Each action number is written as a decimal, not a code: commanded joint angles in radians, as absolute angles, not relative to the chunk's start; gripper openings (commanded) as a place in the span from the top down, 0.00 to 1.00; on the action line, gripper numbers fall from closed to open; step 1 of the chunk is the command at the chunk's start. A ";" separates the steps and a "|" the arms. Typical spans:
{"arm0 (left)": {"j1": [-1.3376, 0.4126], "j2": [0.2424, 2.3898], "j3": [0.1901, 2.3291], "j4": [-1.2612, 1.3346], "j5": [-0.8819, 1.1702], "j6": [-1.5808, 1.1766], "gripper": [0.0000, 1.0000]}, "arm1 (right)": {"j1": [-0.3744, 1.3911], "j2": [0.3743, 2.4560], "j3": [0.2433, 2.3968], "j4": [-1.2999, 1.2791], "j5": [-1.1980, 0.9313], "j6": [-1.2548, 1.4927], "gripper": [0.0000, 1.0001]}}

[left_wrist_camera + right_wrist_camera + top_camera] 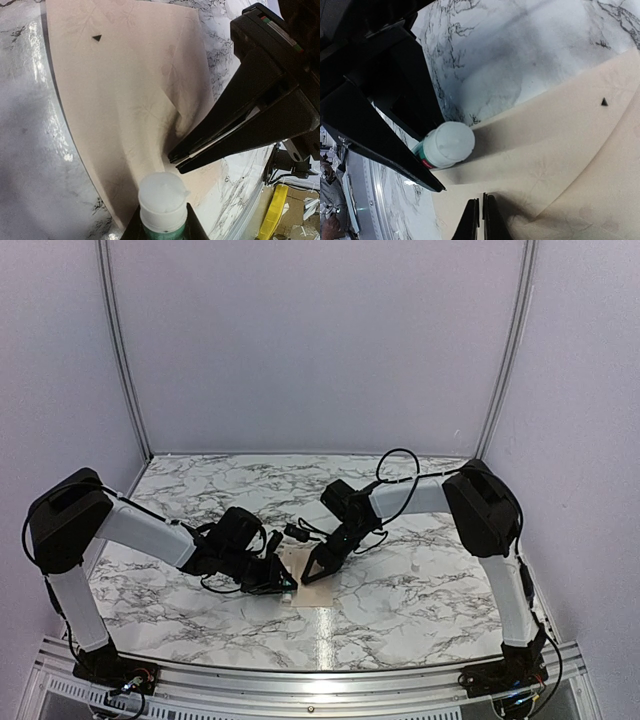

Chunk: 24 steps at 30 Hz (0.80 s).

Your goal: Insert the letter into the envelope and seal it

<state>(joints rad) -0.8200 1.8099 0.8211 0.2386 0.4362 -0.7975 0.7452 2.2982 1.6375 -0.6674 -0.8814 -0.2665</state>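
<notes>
Lying flat on the white, grey-veined marble tabletop (420,590) between the two arms, the small cream-beige paper envelope (125,100) shows a tiny black triangle mark (96,37) near one edge and a diagonal layered edge across its face. The right gripper (480,207) stands tip-down on the envelope, its fingers almost together with only a thin slit between them. The paper puckers up just beside the tips. Near it, the left gripper (281,584) is clamped on a glue stick (162,197) with a round white cap and green body. The cap sits low over the envelope's edge, apart from the right fingertips. Whether the cap touches the paper cannot be told.
</notes>
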 commanded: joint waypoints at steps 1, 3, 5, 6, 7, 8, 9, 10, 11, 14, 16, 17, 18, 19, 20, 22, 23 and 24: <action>-0.816 1.829 0.808 0.226 0.420 -0.792 1.00 | 0.748 2.295 1.640 -0.673 -0.830 -0.262 0.97; -0.816 1.827 0.805 0.226 0.422 -0.792 1.00 | 0.735 2.297 1.646 -0.670 -0.826 -0.252 0.97; -0.815 1.827 0.801 0.225 0.421 -0.792 1.00 | 0.725 2.300 1.654 -0.669 -0.825 -0.247 0.97; -0.815 1.827 0.801 0.225 0.423 -0.793 1.00 | 0.721 2.301 1.656 -0.668 -0.824 -0.245 0.97; -0.815 1.827 0.799 0.225 0.423 -0.792 1.00 | 0.719 2.302 1.659 -0.668 -0.825 -0.244 0.97; -0.815 1.827 0.799 0.225 0.424 -0.792 1.00 | 0.717 2.303 1.660 -0.667 -0.825 -0.241 0.97; -0.815 1.827 0.798 0.225 0.424 -0.791 1.00 | 0.715 2.305 1.662 -0.667 -0.824 -0.241 0.97; -0.815 1.827 0.798 0.225 0.424 -0.791 1.00 | 0.715 2.307 1.665 -0.667 -0.822 -0.240 0.97; -0.814 1.828 0.797 0.225 0.425 -0.790 1.00 | 0.713 2.307 1.667 -0.666 -0.822 -0.239 0.97; -0.815 1.830 0.799 0.225 0.427 -0.790 1.00 | 0.712 2.312 1.673 -0.665 -0.822 -0.238 0.97; -0.814 1.832 0.799 0.226 0.428 -0.790 1.00 | 0.710 2.316 1.676 -0.665 -0.822 -0.236 0.97; -0.814 1.832 0.801 0.226 0.429 -0.789 1.00 | 0.709 2.317 1.679 -0.665 -0.821 -0.236 0.97; -0.815 1.832 0.801 0.225 0.430 -0.789 1.00 | 0.709 2.319 1.681 -0.666 -0.821 -0.236 0.97; -0.815 1.832 0.800 0.225 0.432 -0.790 1.00 | 0.708 2.319 1.683 -0.667 -0.819 -0.236 0.97; -0.815 1.832 0.800 0.225 0.431 -0.790 1.00 | 0.706 2.320 1.686 -0.665 -0.819 -0.236 0.97; -0.814 1.834 0.800 0.226 0.433 -0.787 1.00 | 0.702 2.322 1.691 -0.665 -0.818 -0.235 0.97; -0.813 1.836 0.800 0.226 0.434 -0.787 1.00 | 0.700 2.325 1.693 -0.666 -0.818 -0.235 0.98; -0.813 1.837 0.801 0.226 0.435 -0.787 1.00 | 0.700 2.327 1.693 -0.666 -0.817 -0.235 0.97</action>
<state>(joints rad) -0.8188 1.8099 0.8200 0.2420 0.4370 -0.7971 0.7158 2.3001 1.6554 -0.6666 -0.8463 -0.2386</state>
